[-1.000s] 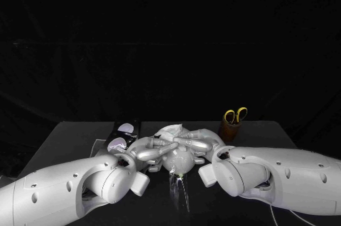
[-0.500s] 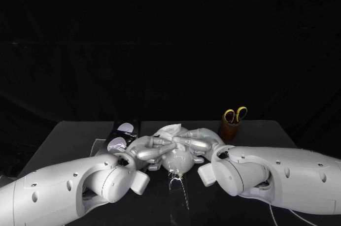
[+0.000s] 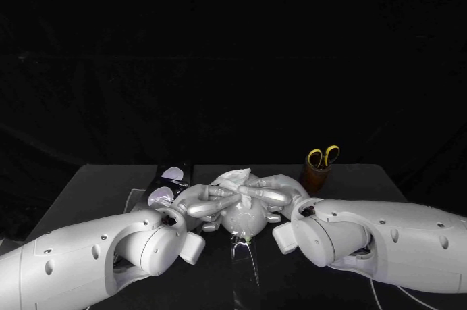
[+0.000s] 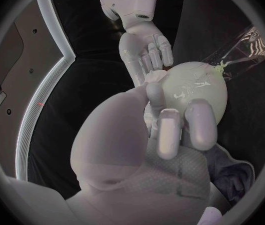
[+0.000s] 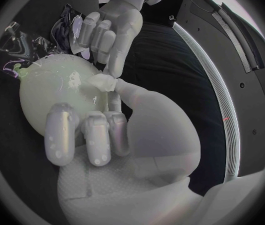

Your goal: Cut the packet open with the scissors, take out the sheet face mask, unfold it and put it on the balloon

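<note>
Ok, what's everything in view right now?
balloon: one, pale, table centre, between both hands.
mask: one, white, bunched at the balloon's far side by the fingertips.
packet: one, black with pale ovals, on the robot's left of the balloon.
scissors: one pair, yellow handles, upright in the holder.
holder: one, brown, on the robot's right of the balloon.
clear plastic: one piece, see-through, on the table on the balloon's near side.
table: one, black.
left hand: one, silver, fingers laid on the balloon.
right hand: one, silver, fingers laid on the balloon.
</note>
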